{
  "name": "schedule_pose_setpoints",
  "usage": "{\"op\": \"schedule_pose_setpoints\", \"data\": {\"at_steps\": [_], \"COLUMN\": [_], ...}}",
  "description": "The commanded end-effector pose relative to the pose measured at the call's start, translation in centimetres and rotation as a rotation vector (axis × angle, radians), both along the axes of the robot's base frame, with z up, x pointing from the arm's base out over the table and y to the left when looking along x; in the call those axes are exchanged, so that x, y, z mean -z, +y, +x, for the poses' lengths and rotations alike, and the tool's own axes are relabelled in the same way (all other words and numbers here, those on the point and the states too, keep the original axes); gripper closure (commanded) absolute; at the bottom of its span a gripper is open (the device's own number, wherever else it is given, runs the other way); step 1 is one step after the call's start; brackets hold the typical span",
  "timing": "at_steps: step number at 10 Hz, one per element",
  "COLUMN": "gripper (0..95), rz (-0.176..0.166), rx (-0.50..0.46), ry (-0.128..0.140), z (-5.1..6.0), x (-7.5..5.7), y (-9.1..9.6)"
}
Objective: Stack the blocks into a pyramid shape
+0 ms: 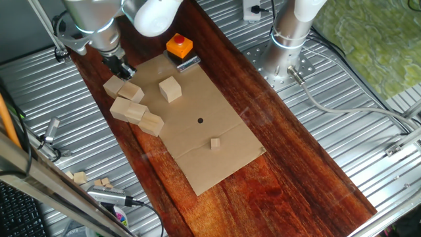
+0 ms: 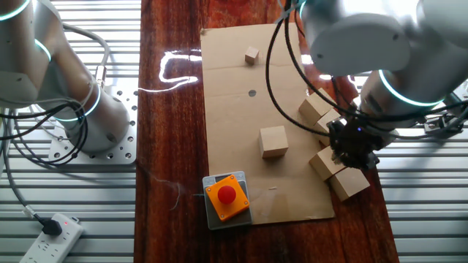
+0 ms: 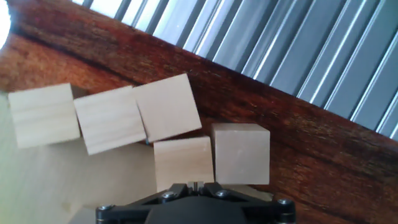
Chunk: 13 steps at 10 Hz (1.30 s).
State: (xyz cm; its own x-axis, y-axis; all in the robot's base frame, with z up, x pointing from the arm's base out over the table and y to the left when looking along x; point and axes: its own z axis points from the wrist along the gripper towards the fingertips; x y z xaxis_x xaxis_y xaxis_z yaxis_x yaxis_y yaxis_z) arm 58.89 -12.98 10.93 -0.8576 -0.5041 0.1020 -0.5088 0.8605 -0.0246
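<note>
Several pale wooden blocks lie in a loose cluster (image 1: 129,108) at the left edge of the cardboard sheet; the cluster also shows in the other fixed view (image 2: 327,162). One more block (image 1: 170,89) stands apart on the sheet, also seen in the other fixed view (image 2: 273,141). In the hand view three blocks form a row (image 3: 109,119) and two more (image 3: 183,162) (image 3: 241,152) sit side by side below it. My gripper (image 3: 196,185) hovers just above the cluster's far end (image 1: 122,69), jaws shut, with nothing between them.
An orange block with a red button (image 1: 179,46) stands at the far end of the cardboard (image 1: 210,118). A tiny wooden cube (image 1: 215,143) lies near its front. Ribbed metal flanks the wooden table (image 1: 289,164). A second arm's base (image 1: 289,39) stands at the right.
</note>
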Motion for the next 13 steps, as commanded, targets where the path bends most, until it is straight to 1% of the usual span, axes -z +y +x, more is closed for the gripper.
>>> {"op": "schedule_pose_setpoints", "data": {"at_steps": [1, 2, 3, 4, 5, 6, 7, 8, 9, 11, 12, 13], "gripper": [76.0, 76.0, 76.0, 76.0, 76.0, 76.0, 76.0, 57.0, 57.0, 19.0, 19.0, 0.0], "rz": [0.006, 0.011, 0.013, 0.014, 0.013, 0.019, 0.024, 0.030, 0.026, 0.039, 0.034, 0.027], "rx": [-0.180, -0.266, -0.291, -0.385, -0.558, -0.637, -0.662, -0.748, -0.807, -0.900, -0.945, -1.014], "ry": [0.023, 0.020, 0.024, 0.023, -0.007, -0.019, -0.019, -0.015, -0.008, 0.004, -0.006, -0.023], "z": [0.2, 0.3, 0.3, 0.6, 0.8, 0.7, 0.7, 1.2, 1.6, 2.4, 2.6, 2.9], "x": [0.2, 0.1, 0.0, 0.0, 0.0, -0.1, -0.2, -0.3, -0.4, -0.2, -0.1, 0.1], "y": [0.0, -0.1, -0.2, -0.5, -0.8, -1.2, -1.5, -2.0, -2.2, -2.3, -2.3, -2.2]}}
